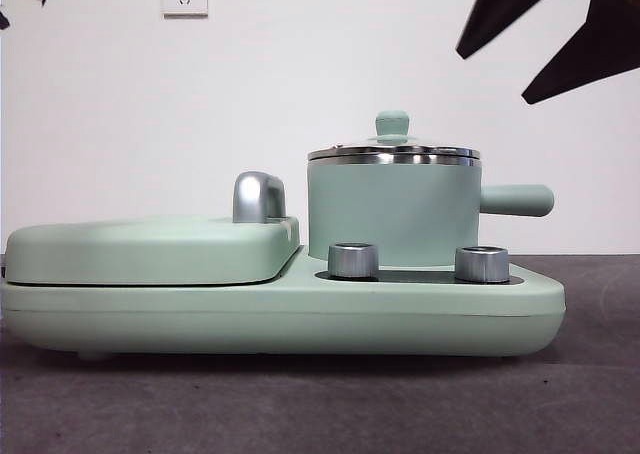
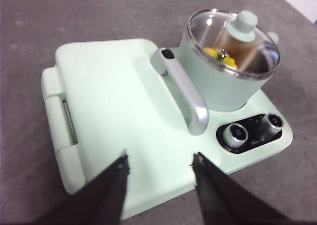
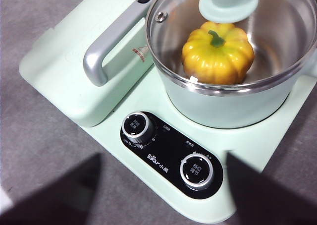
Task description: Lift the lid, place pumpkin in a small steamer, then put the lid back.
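Note:
The small steamer (image 1: 390, 214) stands on the right half of the mint-green appliance, its stubby handle pointing right. The lid (image 1: 392, 154) sits shut on its rim, knob up. Through the glass of the lid (image 3: 166, 29) I see the pumpkin (image 3: 218, 56) resting inside the steamer (image 3: 223, 108), stem up. The pumpkin (image 2: 218, 53) also shows faintly through the lid (image 2: 233, 46) in the left wrist view. My right gripper (image 1: 492, 79) hangs open and empty above and to the right of the steamer. My left gripper (image 2: 161, 160) is open and empty, over the griddle side.
The flat mint-green griddle cover (image 1: 150, 249) with its chrome handle (image 1: 258, 196) fills the appliance's left half. Two steel dials (image 1: 353, 260) (image 1: 482, 264) sit in front of the steamer. The appliance stands on a grey table surface (image 1: 300, 404). A white wall is behind.

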Controlling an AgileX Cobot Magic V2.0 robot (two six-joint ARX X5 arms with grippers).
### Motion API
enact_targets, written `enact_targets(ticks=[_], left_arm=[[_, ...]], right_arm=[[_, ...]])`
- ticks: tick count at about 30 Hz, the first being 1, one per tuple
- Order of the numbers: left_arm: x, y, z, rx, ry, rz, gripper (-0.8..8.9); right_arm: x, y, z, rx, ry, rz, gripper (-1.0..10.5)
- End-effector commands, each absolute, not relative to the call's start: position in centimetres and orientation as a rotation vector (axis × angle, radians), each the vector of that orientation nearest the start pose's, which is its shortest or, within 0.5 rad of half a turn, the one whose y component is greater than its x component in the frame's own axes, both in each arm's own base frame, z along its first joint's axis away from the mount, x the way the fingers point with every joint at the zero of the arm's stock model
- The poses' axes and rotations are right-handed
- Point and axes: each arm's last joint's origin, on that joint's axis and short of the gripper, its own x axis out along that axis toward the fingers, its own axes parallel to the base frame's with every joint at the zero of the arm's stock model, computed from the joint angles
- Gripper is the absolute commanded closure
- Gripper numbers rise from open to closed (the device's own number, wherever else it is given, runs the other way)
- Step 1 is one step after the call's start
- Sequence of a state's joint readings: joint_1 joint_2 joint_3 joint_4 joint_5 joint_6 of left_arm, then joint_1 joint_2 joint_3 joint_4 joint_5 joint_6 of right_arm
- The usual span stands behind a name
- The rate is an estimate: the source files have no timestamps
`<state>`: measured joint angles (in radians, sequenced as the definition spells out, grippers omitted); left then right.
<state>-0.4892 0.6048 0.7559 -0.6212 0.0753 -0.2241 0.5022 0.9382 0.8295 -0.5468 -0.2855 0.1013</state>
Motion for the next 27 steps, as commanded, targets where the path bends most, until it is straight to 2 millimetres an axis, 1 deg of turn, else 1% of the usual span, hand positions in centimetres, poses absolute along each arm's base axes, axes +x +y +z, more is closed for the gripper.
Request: enact_targets(ticks=[1, 10, 18, 22, 25, 27], left_arm=[[10.7, -6.0, 30.8, -0.113, 0.512, -0.506, 8.04], [10.2, -5.7, 30.9, -0.114, 0.507, -0.506, 8.02], [10.1, -5.7, 30.9, -0.114, 0.504, -0.507, 8.02], [9.7, -5.2, 31.0, -0.053, 0.458, -0.483, 8.03], [9.7, -4.1, 29.5, -0.071, 0.366, -0.389, 8.03], [9.7, -3.4, 27.8, -0.090, 0.315, -0.332, 8.03]], right_arm=[[16.4, 10.1, 29.4, 0.010, 0.684, 0.737, 9.2], [16.3, 10.1, 29.6, 0.017, 0.666, 0.741, 9.3], [16.4, 10.1, 29.7, 0.018, 0.650, 0.742, 9.3], [16.4, 10.1, 29.7, 0.018, 0.650, 0.742, 9.3], [16.4, 10.1, 29.7, 0.018, 0.650, 0.742, 9.3], [16.4, 10.1, 29.7, 0.018, 0.650, 0.742, 9.3]])
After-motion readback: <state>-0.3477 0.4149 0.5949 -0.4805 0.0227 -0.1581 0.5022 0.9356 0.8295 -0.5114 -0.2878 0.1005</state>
